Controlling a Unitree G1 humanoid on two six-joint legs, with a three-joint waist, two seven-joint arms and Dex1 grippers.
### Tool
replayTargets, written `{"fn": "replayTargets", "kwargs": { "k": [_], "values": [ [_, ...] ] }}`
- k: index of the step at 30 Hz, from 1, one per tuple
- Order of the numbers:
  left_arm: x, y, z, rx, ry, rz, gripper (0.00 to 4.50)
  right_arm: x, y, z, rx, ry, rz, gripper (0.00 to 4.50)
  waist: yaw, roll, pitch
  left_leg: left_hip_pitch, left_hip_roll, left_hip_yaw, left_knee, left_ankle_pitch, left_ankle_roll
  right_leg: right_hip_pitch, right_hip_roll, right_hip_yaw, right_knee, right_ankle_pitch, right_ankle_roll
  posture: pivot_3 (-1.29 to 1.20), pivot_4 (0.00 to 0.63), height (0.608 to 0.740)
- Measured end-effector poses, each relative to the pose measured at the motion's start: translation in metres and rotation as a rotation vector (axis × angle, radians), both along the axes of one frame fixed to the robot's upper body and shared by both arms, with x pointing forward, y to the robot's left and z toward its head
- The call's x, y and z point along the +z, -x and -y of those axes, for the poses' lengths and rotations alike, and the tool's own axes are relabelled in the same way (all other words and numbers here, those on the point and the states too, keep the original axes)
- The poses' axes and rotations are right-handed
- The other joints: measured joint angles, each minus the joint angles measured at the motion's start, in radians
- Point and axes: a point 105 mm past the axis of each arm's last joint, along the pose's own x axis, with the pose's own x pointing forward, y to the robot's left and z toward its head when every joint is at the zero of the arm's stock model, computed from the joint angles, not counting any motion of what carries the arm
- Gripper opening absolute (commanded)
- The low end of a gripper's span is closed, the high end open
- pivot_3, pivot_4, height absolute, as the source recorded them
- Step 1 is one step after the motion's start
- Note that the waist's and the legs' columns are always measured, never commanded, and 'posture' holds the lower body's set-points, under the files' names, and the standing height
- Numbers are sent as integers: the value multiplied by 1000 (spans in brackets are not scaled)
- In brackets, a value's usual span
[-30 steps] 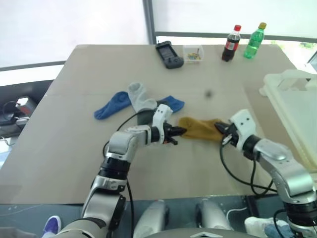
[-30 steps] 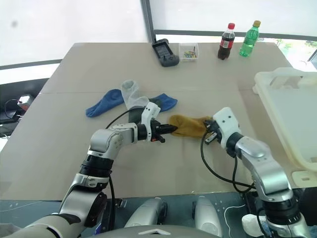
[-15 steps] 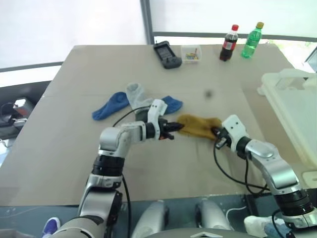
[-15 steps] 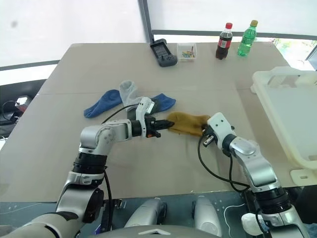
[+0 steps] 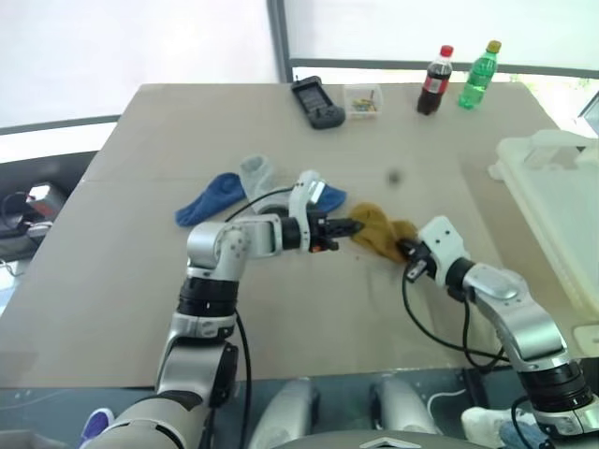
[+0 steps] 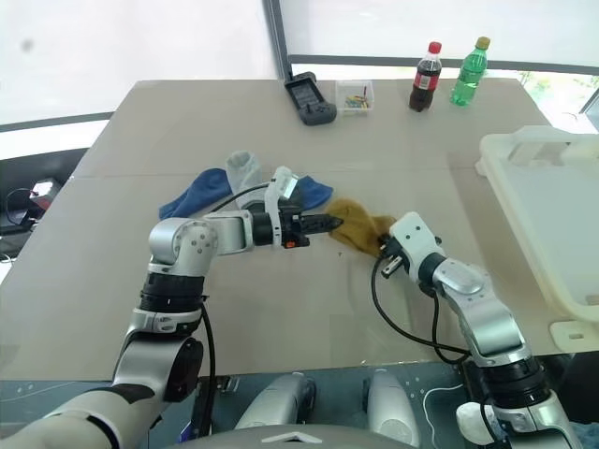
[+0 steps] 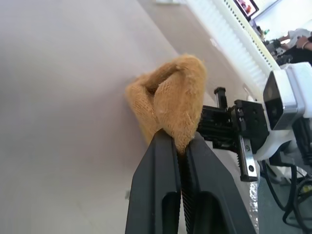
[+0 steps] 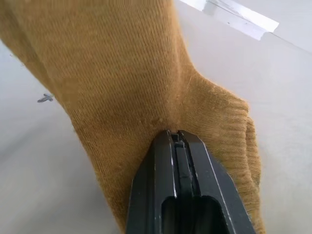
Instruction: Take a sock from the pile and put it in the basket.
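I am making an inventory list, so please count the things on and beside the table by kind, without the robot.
Socks: 4 in view: blue sock, second blue sock, grey sock, mustard sock
Bottles: 2: cola bottle, green bottle
Clear box: 1
Dark handset: 1
Basket: 1
Total: 9

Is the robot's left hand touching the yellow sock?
Touching. The left wrist view shows the left gripper with its fingers shut on the yellow sock.

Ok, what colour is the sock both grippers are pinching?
Mustard-yellow: the sock shows best in the right wrist view.
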Motion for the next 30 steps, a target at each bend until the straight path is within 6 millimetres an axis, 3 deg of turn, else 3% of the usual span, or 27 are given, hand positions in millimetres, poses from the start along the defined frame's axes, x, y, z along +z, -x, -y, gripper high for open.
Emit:
{"fn": "replayTargets", "kwargs": {
  "k": [3, 4, 6, 7, 9, 10, 11, 12, 15, 22, 30],
  "values": [
    [1, 3, 7, -30, -3, 5, 0, 5, 1, 0, 0, -1, 17, 80, 0, 0, 0, 0, 0, 0, 0, 0, 0, 0, 0, 0, 0, 0, 0, 0, 150, 740],
    [2, 4, 13, -47, -1, 4, 537, 7, 2, 2, -4, 1, 24, 0, 0, 0, 0, 0, 0, 0, 0, 0, 0, 0, 0, 0, 0, 0, 0, 0, 150, 740],
    [3, 4, 17, -57, 6, 0, 866, 9, 3, 3, -10, 1, 28, 0, 0, 0, 0, 0, 0, 0, 0, 0, 0, 0, 0, 0, 0, 0, 0, 0, 150, 740],
    [3, 3, 20, -62, 11, -7, 1385, 9, 4, 4, -13, 1, 28, 0, 1, 0, 0, 0, 0, 0, 0, 0, 0, 0, 0, 0, 0, 0, 0, 0, 150, 740],
    [4, 2, 24, -66, 17, -18, 1777, 9, 4, 4, -14, 1, 28, 0, 1, 0, 0, 0, 0, 0, 0, 0, 0, 0, 0, 0, 0, 0, 0, 0, 150, 740],
    [5, 2, 27, -74, 22, -20, 2219, 9, 5, 4, -15, 1, 27, 0, -1, 0, 0, 0, 0, 0, 0, 0, 0, 0, 0, 0, 0, 0, 0, 0, 150, 740],
    [6, -1, 39, -80, 43, -48, 2433, 8, 8, 5, -20, 1, 22, 0, 0, 0, 0, 0, 0, 0, 0, 0, 0, 0, 0, 0, 0, 0, 0, 0, 150, 740],
    [8, -1, 42, -84, 51, -51, 2998, 8, 8, 5, -21, 2, 21, 0, 0, 0, 0, 0, 0, 0, 0, 0, 0, 0, 0, 0, 0, 0, 0, 0, 150, 740],
    [13, -1, 46, -99, 72, -68, 3744, 8, 8, 5, -30, 5, 20, 0, -2, 0, 0, 0, 0, 0, 0, 0, 0, 0, 0, 0, 0, 0, 0, 0, 150, 740],
    [7, 2, 47, -120, 97, -186, 3744, 8, 10, 5, -33, 5, 21, 0, -1, 0, 0, 0, 0, 0, 0, 0, 0, 0, 0, 0, 0, 0, 0, 0, 150, 740],
    [10, 2, 67, -171, 139, -275, 3744, 14, 16, 3, -39, -3, 44, 0, 2, 0, 0, 0, 0, 0, 0, 0, 0, 0, 0, 0, 0, 0, 0, 0, 150, 740]
  ]
}}
